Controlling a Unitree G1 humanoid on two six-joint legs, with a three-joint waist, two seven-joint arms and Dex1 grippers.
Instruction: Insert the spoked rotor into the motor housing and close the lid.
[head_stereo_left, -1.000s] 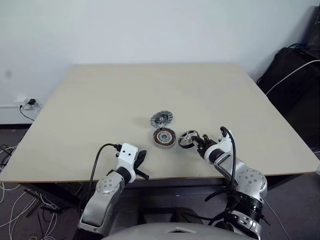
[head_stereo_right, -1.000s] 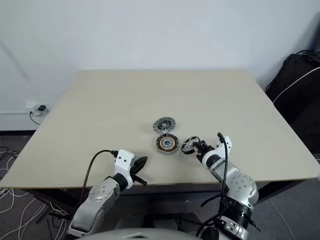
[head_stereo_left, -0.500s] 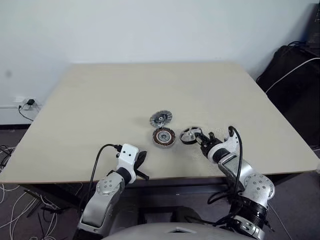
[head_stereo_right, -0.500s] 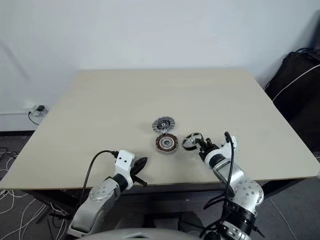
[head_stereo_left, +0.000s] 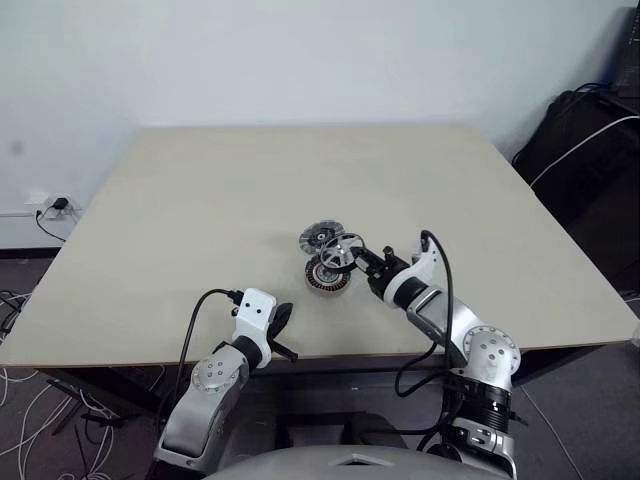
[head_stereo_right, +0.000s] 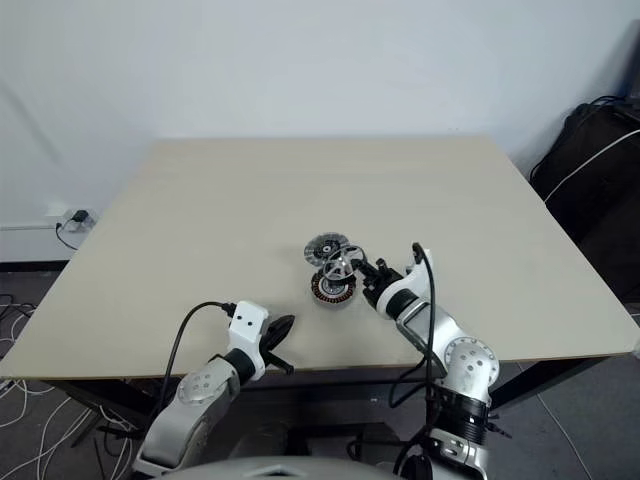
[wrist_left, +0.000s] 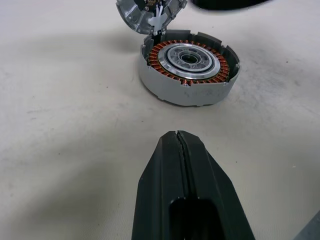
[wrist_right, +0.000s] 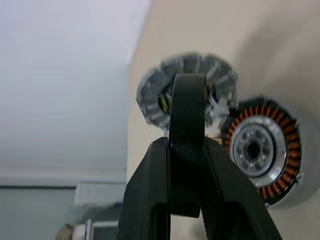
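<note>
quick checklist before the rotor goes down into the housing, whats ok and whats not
1. Spoked rotor clamped in right pincer: ok.
2. Rotor above motor housing: roughly ok; exact centring cannot tell.
3. Rotor level with housing: not ok, it is tilted on edge.
4. Housing bore open, windings up: ok.
5. Lid on the table beyond the housing, out of the drop path: ok.
6. Left pincer shut, short of the housing: ok.

Motor parts, mid-counter
Silver spoked rotor (head_stereo_left: 342, 251) lifted, tilted over copper-wound dark round housing (head_stereo_left: 327, 277); ribbed silver-grey lid (head_stereo_left: 319, 238) flat just behind.
</note>
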